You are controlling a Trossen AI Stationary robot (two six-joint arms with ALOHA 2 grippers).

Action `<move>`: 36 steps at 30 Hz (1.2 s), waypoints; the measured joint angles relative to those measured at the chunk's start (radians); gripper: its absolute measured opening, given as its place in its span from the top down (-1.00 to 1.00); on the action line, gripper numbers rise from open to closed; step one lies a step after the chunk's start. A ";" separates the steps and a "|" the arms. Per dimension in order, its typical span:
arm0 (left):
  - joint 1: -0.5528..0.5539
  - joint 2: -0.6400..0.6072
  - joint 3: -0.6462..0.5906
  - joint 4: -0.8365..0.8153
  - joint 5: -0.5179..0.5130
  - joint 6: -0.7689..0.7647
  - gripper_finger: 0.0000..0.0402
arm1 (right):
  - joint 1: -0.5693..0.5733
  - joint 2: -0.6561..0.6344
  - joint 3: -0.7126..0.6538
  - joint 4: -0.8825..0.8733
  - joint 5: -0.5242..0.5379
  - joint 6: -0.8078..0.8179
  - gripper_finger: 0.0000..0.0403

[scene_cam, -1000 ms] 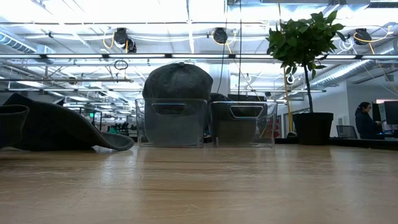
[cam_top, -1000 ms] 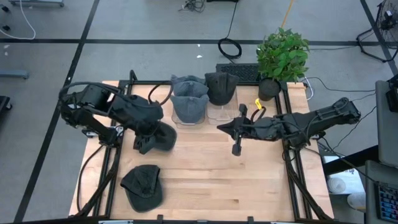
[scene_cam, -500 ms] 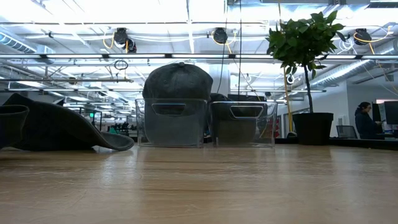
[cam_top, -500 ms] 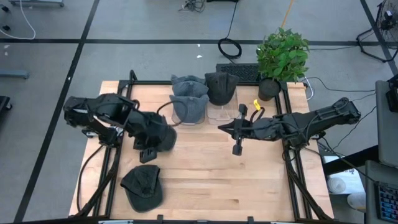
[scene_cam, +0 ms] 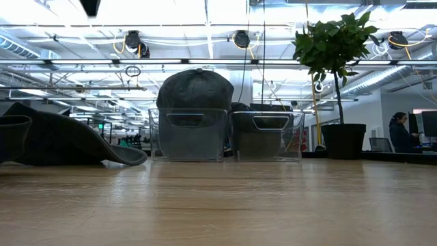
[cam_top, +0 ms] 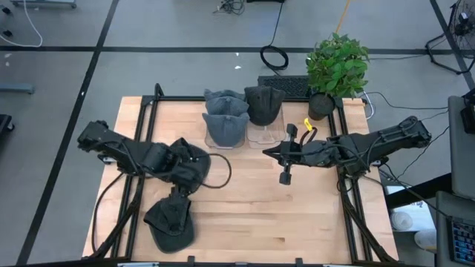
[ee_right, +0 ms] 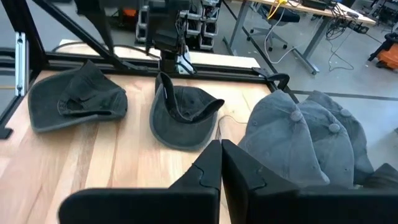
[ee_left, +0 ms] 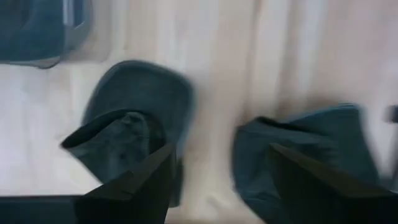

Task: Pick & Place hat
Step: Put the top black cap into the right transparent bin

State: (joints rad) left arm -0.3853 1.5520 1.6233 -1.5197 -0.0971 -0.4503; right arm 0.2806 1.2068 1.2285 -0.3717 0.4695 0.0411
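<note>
Two dark hats lie on the wooden table's left half. One lies crown up (cam_top: 171, 222) near the front edge, also in the right wrist view (ee_right: 78, 99). The other (ee_right: 180, 118) rests upturned on its crown, mostly under my left arm in the high view. My left gripper (ee_left: 224, 186) points straight down, open, above the bare strip between the two hats (ee_left: 130, 124) (ee_left: 305, 155), touching neither. In the low view only its tip (scene_cam: 89, 5) shows, at the picture's top. My right gripper (ee_right: 221, 155) hovers shut over the table's middle (cam_top: 264, 152).
Two clear bins stand at the far middle: the left one (cam_top: 225, 122) holds stacked grey hats, the right one (cam_top: 263, 105) a dark hat. A potted plant (cam_top: 335, 67) stands at the far right corner. Bare wood (cam_top: 297, 222) lies to the near right.
My left gripper has come down and moved toward the table's near edge, from beside the upturned hat to the gap between the two hats, and its wrist has turned. Its tip has come into the top of the low view. The hats lie as before.
</note>
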 joint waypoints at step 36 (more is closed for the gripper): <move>0.016 0.000 -0.782 0.651 -0.248 0.060 0.58 | 0.003 -0.029 0.000 -0.023 -0.002 0.011 1.00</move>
State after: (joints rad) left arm -0.3697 1.5523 0.8413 -0.8690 -0.3452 -0.3907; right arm 0.2832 1.1774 1.2285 -0.3943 0.4671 0.0521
